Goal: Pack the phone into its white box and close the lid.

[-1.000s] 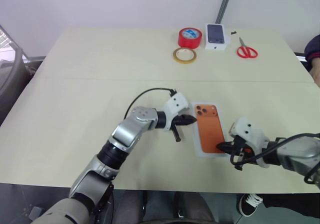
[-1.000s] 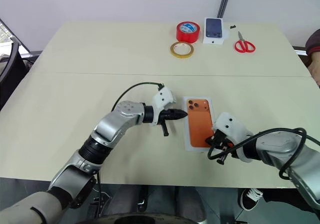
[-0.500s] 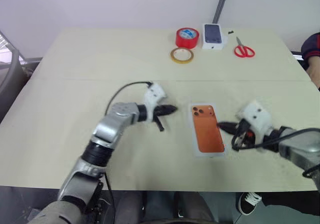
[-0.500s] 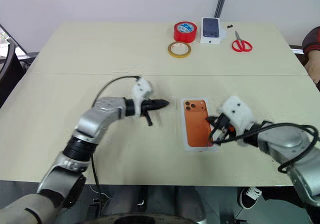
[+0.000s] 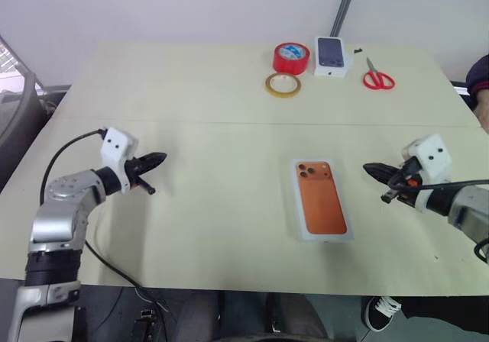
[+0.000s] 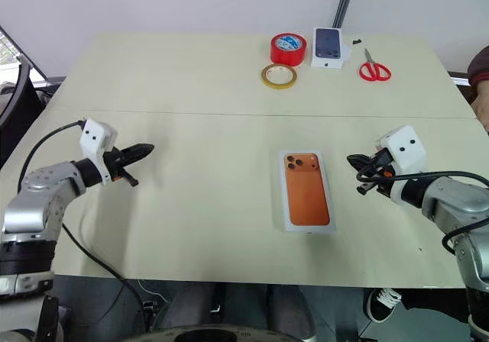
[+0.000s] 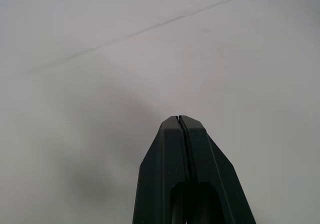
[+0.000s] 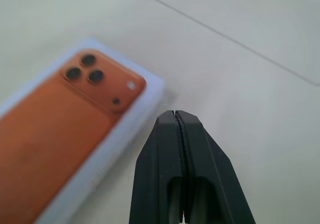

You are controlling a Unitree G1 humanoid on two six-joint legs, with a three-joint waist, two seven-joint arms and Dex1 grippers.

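Your left gripper (image 5: 157, 159) hangs over bare table (image 5: 191, 90) at the left, its two black fingers (image 7: 182, 134) pressed flat together with nothing between them; it touches no object. Your right gripper (image 5: 372, 170) is out at the right side, pointing inward toward the middle of the table, and its fingers (image 8: 180, 129) are likewise pinched fully together and empty. The right wrist view shows its tip just beside the box's camera-lens corner but apart from it, with no contact.

Between your two grippers, near the front edge of the table, you see the white box (image 5: 299, 204) lying flat with the lid (image 5: 321, 204) on it, the printed orange phone face up and its three dark lenses at the far end. You cannot tell from these views whether the phone itself is inside.

Along the far edge of the table, well apart from both grippers, sit a red tape roll (image 5: 290, 56), a yellowish tape ring (image 5: 282, 85), a smaller white box (image 5: 331, 55) and red-handled scissors (image 5: 377, 76).
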